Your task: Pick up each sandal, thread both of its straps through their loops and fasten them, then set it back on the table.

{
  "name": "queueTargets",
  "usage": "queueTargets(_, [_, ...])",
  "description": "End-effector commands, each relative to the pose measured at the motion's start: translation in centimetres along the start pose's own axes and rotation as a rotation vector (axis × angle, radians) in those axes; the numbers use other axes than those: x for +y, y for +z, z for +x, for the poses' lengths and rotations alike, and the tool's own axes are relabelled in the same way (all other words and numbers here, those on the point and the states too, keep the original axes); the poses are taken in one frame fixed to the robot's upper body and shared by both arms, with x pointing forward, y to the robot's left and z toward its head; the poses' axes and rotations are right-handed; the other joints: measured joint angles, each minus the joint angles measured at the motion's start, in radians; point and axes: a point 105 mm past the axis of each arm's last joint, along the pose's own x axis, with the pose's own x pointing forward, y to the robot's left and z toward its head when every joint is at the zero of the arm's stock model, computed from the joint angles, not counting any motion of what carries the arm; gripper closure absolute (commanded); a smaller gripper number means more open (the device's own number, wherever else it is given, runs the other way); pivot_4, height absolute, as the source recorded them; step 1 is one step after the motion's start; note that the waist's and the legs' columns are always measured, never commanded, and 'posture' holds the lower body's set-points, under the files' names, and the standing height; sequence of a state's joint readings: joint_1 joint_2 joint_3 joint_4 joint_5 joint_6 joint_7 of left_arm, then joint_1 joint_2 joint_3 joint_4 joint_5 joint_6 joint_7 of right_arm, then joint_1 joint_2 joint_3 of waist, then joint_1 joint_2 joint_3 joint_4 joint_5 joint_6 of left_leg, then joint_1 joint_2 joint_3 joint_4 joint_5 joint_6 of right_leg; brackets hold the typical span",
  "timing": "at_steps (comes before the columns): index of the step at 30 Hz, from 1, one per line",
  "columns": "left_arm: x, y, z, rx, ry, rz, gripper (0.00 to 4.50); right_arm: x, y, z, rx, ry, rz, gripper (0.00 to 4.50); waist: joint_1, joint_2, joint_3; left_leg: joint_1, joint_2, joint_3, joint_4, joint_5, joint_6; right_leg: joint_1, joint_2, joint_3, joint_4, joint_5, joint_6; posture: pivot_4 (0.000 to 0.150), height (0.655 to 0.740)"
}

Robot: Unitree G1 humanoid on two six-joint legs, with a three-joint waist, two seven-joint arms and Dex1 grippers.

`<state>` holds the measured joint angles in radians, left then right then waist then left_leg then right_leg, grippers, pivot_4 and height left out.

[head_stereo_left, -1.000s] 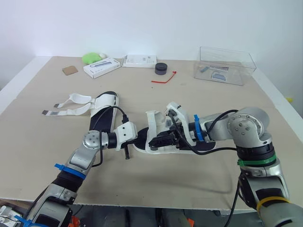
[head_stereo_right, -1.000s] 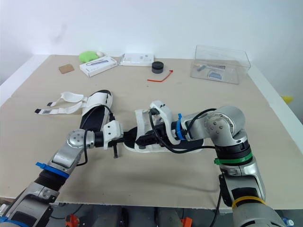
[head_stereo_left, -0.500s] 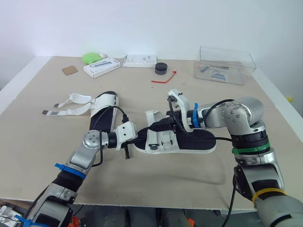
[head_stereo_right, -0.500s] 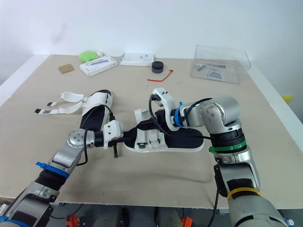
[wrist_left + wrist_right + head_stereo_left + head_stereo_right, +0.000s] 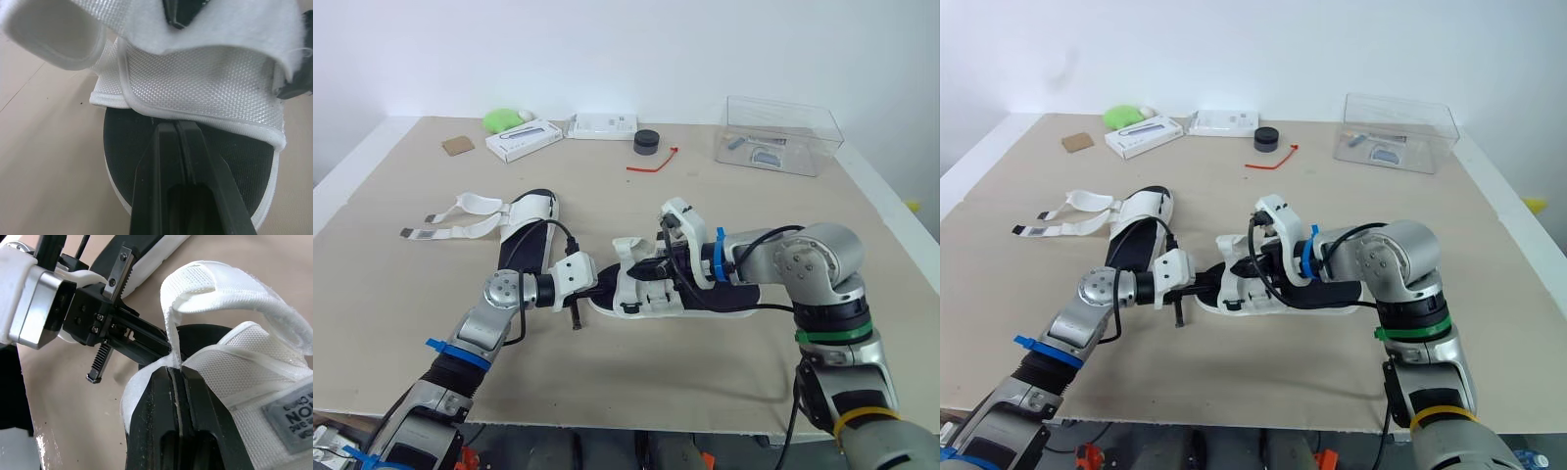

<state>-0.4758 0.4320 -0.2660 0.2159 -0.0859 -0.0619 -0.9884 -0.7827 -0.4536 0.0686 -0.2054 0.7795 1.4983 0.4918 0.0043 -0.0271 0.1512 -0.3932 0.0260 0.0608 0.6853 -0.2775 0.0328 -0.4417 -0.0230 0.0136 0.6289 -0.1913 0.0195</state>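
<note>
Black-soled white sandal (image 5: 736, 294), right end effector (image 5: 647, 273) pinching its strap (image 5: 628, 251), left end effector (image 5: 604, 286) closed at toe, maybe gripping, second sandal (image 5: 529, 240) beside

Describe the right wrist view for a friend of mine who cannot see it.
The right gripper is shut on a white strap of a sandal, pinching it where it loops up from the shoe. Opposite it, the left gripper sits shut at the same sandal's toe end, over a beige table.

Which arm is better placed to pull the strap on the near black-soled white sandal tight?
Right. The right gripper is shut on the white fabric strap; the left gripper sits shut at the toe end of the black-soled sandal.
</note>
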Motion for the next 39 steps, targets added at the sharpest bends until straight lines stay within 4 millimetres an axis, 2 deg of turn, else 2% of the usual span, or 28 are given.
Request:
queueTargets(1, [-0.9,-2.6,-0.2,0.103,-0.018,-0.056,4.50,0.8,0.3,0.0,-0.019,0.011,-0.025,4.47,0.000,0.000,0.000,0.000,0.000,0.000,0.000,0.000,0.000,0.000,0.000,0.000,0.000,0.000,0.000,0.150,0.7400])
queueTargets(6, [-0.9,-2.6,-0.1,0.102,-0.026,-0.054,4.50,0.5,1.8,-0.4,-0.077,0.007,0.000,4.47,0.000,0.000,0.000,0.000,0.000,0.000,0.000,0.000,0.000,0.000,0.000,0.000,0.000,0.000,0.000,0.150,0.7400])
queueTargets(7, [-0.9,-2.6,0.0,0.102,-0.028,-0.053,4.50,0.5,1.9,-0.5,-0.078,0.012,0.005,4.18,0.000,0.000,0.000,0.000,0.000,0.000,0.000,0.000,0.000,0.000,0.000,0.000,0.000,0.000,0.000,0.150,0.7400])
queueTargets(10, [-0.9,-2.6,0.0,0.101,-0.030,-0.052,4.50,0.7,2.0,-0.7,-0.076,0.024,0.010,3.02,0.000,0.000,0.000,0.000,0.000,0.000,0.000,0.000,0.000,0.000,0.000,0.000,0.000,0.000,0.000,0.150,0.7400])
queueTargets(16, [-1.0,-2.6,0.0,0.102,-0.031,-0.051,4.50,2.0,1.6,-1.0,-0.056,0.083,0.005,0.04,0.000,0.000,0.000,0.000,0.000,0.000,0.000,0.000,0.000,0.000,0.000,0.000,0.000,0.000,0.000,0.150,0.7400])
queueTargets(20, [-1.0,-2.6,0.1,0.101,-0.033,-0.050,4.50,1.5,1.1,-0.7,-0.046,0.056,0.015,0.04,0.000,0.000,0.000,0.000,0.000,0.000,0.000,0.000,0.000,0.000,0.000,0.000,0.000,0.000,0.000,0.150,0.7400])
queueTargets(21, [-1.0,-2.6,0.1,0.100,-0.033,-0.050,4.50,1.3,1.2,-0.6,-0.053,0.047,0.020,0.67,0.000,0.000,0.000,0.000,0.000,0.000,0.000,0.000,0.000,0.000,0.000,0.000,0.000,0.000,-0.001,0.150,0.7400])
queueTargets(23, [-1.1,-2.6,0.2,0.098,-0.034,-0.050,4.50,1.0,1.5,-0.5,-0.071,0.043,0.044,1.32,0.000,0.000,0.000,0.000,0.000,0.000,0.000,0.000,0.000,0.000,0.000,0.000,0.000,0.000,-0.001,0.150,0.7400])
queueTargets(25, [-1.2,-2.5,0.2,0.097,-0.035,-0.050,4.50,0.9,1.6,-0.4,-0.069,0.045,0.062,1.81,0.000,0.000,0.000,0.000,0.000,0.000,0.000,0.000,0.000,0.000,0.000,0.000,0.000,0.000,-0.001,0.150,0.7400])
queueTargets(26, [-1.2,-2.6,0.2,0.097,-0.034,-0.050,4.50,0.9,1.5,-0.4,-0.062,0.047,0.062,2.25,0.000,0.000,0.000,0.000,0.000,0.000,0.000,0.000,0.000,0.000,0.000,0.000,0.000,0.000,-0.001,0.150,0.7400])
queueTargets(28, [-1.2,-2.6,0.2,0.098,-0.033,-0.051,4.50,0.9,1.3,-0.3,-0.050,0.049,0.063,2.62,0.000,0.000,0.000,0.000,0.000,0.000,0.000,0.000,0.000,0.000,0.000,0.000,0.000,0.000,0.000,0.150,0.7400])
queueTargets(29, [-1.2,-2.6,0.2,0.098,-0.033,-0.051,4.50,0.9,1.2,-0.3,-0.043,0.050,0.063,3.33,0.000,0.000,0.000,0.000,0.000,0.001,0.000,0.000,0.000,0.000,0.000,0.000,0.000,0.000,0.000,0.150,0.7400])
queueTargets(31, [-1.2,-2.6,0.1,0.100,-0.032,-0.051,4.50,1.1,0.9,-0.2,-0.030,0.056,0.056,3.88,0.000,0.000,0.000,0.000,0.000,0.001,0.000,0.000,0.000,0.000,0.000,0.000,0.000,0.000,0.000,0.150,0.7400])
queueTargets(32, [-1.2,-2.6,0.1,0.100,-0.032,-0.051,4.50,1.3,0.7,-0.2,-0.019,0.060,0.044,4.38,0.000,0.000,0.000,0.000,0.000,0.001,0.000,0.000,0.000,0.000,0.000,0.000,0.000,0.000,0.000,0.150,0.7400])
queueTargets(39, [-1.4,-2.8,0.1,0.105,-0.032,-0.055,4.50,2.1,-1.3,-0.2,0.037,0.056,-0.048,4.45,0.000,0.000,0.000,0.000,0.000,0.000,0.000,0.000,0.000,0.000,0.000,0.000,0.000,-0.001,0.000,0.150,0.7400])
